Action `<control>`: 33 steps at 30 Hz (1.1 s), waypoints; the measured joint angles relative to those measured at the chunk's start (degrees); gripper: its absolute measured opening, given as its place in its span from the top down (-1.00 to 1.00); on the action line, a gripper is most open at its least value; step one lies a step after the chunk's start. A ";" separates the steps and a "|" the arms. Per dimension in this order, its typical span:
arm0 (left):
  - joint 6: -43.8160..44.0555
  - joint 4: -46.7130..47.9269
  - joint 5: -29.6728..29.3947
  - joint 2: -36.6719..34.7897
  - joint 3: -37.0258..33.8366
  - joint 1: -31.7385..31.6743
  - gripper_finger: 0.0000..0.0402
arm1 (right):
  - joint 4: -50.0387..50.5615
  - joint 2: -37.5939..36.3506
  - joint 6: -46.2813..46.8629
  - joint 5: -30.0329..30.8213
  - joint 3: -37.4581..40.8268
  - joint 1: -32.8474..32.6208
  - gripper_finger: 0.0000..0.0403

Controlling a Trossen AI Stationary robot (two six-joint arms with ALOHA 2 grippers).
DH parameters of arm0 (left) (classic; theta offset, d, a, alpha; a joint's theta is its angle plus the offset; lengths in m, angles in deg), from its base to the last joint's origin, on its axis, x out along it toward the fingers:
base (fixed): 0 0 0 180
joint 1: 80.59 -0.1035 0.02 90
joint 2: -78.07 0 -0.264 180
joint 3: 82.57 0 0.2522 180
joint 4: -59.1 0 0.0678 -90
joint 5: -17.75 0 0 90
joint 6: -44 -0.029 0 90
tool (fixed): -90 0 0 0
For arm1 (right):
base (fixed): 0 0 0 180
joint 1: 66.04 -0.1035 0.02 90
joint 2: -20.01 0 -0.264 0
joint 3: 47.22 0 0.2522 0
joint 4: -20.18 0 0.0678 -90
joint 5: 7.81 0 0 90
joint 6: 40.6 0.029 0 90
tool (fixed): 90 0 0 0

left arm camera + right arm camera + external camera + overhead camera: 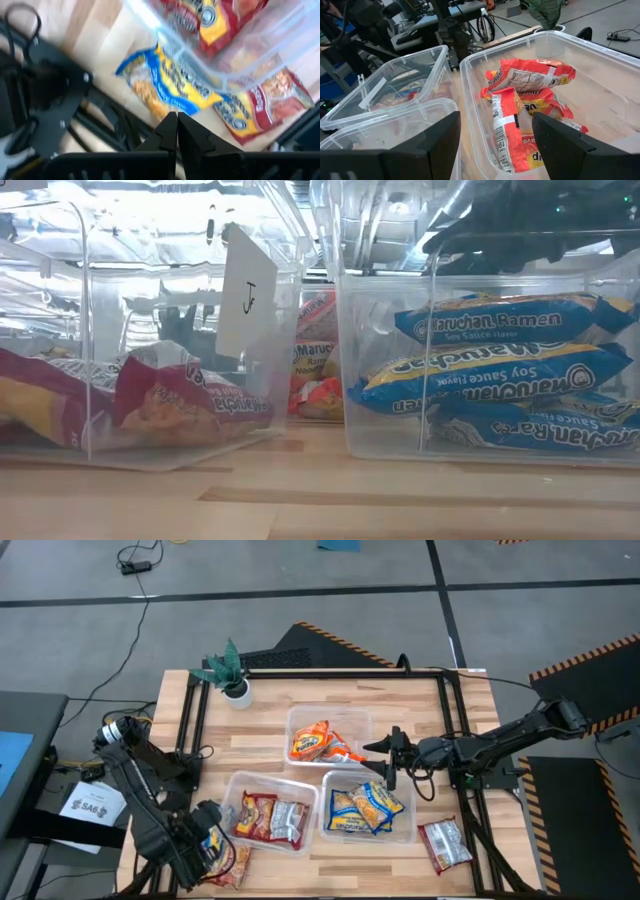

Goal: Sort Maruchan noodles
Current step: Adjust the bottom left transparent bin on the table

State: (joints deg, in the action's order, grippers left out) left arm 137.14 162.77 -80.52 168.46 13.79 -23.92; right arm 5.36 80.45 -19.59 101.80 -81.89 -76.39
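So the sort looks mostly done: orange packets [318, 743], red packets [266, 817] and blue packets [365, 808] sit in separate tubs. The right gripper [496, 145] hangs wide open over the orange tub [600, 60], holding nothing. The left gripper [176, 131] is pinched closed high above the loose yellow-and-blue packet [165, 85] beside the red tub [260, 60], so next it'd need to open and grab that one; a silvery packet [444, 843] also waits on the table [470, 710].

You see three tubs on the counter [270, 730]: the far tub [297, 721] at centre, the near-left tub [236, 786] and the near-right tub [410, 827] side by side before it, each holding noodle packets. A potted plant [228, 671] stands at the far left. One packet [443, 844] lies right of the near-right tub; loose packets [232, 862] lie at the near-left tub's front corner, beneath the left tool [206, 836]. The right tool [387, 758] sits between the far and near-right tubs.
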 joint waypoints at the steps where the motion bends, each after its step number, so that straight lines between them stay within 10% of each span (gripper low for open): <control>1: -0.40 -0.05 -1.26 0.00 -0.39 0.27 1.00 | 0.08 -0.01 0.00 0.00 0.00 -0.01 -0.34; 14: 1.38 -2.28 -7.70 -0.02 -7.51 6.07 1.00 | 1.54 0.00 1.50 0.00 0.00 0.00 -0.34; 33: -16.30 -19.27 -15.72 -0.02 -14.09 -2.52 1.00 | 1.54 0.00 1.62 0.00 0.00 -0.01 -0.34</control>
State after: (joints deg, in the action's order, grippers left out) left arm 120.83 143.50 -96.25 168.44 -0.30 -26.44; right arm 6.90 80.45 -17.97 101.80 -81.89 -76.40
